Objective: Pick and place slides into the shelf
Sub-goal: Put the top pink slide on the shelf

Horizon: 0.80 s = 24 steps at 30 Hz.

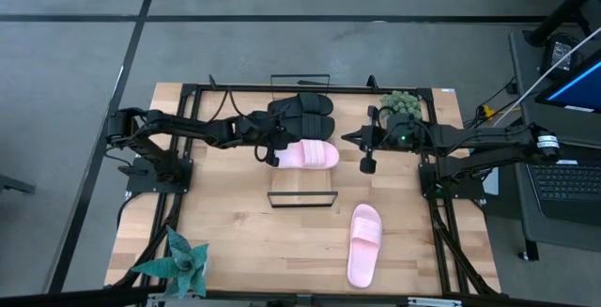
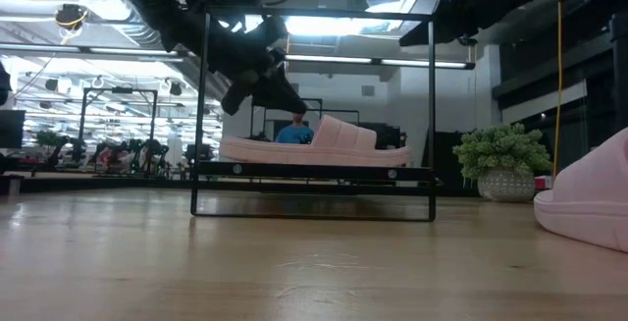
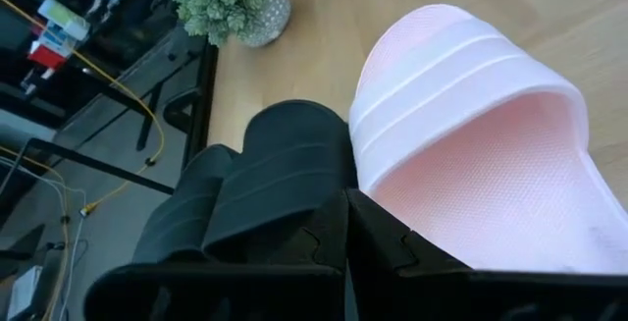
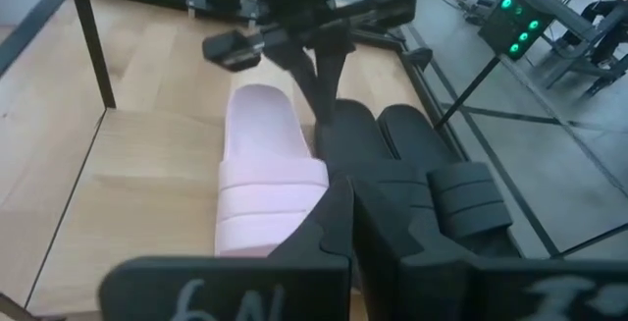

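I had the left hand [image 1: 273, 152] at the heel end of the pink slide on the shelf [image 1: 310, 155], its fingers close together right at that heel — whether they were pinching the edge or just touching it I could not tell. That slide lay flat on the shelf [image 1: 302, 197], directly beside the two black slides [image 1: 305, 110], which sat side by side toward the shelf's far end rail. In the left wrist view the pink strap [image 3: 461, 66] touched the nearer black strap [image 3: 285, 164]. From the low view the shelf's wire end frame [image 2: 314, 115] stood upright with the pink slide resting across it, and the left arm hung over the slide's heel.

The right hand [image 1: 367, 149] hovered just off the shelf's right side, level with the pink slide's toe, its fingers pressed together on nothing. The second pink slide [image 1: 364, 244] lay on the table [image 1: 235, 241], well clear of the shelf toward the near right. A small potted plant [image 1: 402, 103] stood beyond the right hand, and a spiky green plant [image 1: 178, 262] sat at the table's near left corner.
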Motion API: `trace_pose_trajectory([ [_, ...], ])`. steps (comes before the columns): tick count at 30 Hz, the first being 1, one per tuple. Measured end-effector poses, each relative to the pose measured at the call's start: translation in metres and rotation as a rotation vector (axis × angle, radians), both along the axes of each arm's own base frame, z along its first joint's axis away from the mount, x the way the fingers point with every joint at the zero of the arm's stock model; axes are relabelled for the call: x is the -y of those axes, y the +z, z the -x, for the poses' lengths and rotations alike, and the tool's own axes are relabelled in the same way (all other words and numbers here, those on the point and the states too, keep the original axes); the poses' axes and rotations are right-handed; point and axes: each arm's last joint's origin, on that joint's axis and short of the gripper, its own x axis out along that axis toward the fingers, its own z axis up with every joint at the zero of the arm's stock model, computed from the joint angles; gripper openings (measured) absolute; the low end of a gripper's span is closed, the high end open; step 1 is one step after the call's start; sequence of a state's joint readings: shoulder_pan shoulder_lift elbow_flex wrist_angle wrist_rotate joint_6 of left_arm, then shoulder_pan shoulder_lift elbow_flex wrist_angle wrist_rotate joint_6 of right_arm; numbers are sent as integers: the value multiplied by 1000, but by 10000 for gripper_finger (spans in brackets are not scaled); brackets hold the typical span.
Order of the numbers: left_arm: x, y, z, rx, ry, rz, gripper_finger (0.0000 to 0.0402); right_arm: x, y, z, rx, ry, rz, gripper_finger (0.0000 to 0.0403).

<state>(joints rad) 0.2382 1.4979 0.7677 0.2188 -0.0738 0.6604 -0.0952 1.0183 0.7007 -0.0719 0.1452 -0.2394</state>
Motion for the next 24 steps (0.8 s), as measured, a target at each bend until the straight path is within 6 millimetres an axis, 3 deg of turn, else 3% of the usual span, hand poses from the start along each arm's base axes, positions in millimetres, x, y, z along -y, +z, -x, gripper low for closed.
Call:
trace_pose_trajectory([
  [24, 0, 1, 0, 6, -1, -2, 0, 0, -2, 1, -13, -13, -25, 6],
])
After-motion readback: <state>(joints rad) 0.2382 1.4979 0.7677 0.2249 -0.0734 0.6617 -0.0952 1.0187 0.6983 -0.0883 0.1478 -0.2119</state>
